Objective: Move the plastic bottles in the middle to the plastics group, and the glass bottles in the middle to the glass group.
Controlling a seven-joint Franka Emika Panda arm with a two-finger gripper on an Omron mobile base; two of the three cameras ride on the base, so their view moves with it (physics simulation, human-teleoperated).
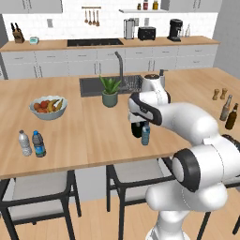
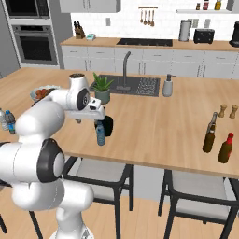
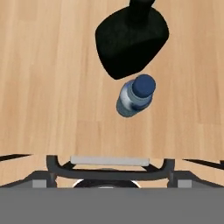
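Pale-blue water bottle [image 3: 135, 95] stands near the counter's [image 1: 70, 140] front edge, just beside the black flask [image 3: 131, 41] behind it. Jaws hang wide and empty above the bottle. Likely step: fetching the plastic one; next, descend centred over its cap, close, carry to the left-end bottles [image 1: 31, 143].

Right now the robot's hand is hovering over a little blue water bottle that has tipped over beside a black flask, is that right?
Not quite: the water bottle is standing upright, not tipped over. The hand view looks straight down on its blue cap, and the right base view shows it standing on the counter. The rest holds: the gripper hovers above it, and the black flask stands beside it.
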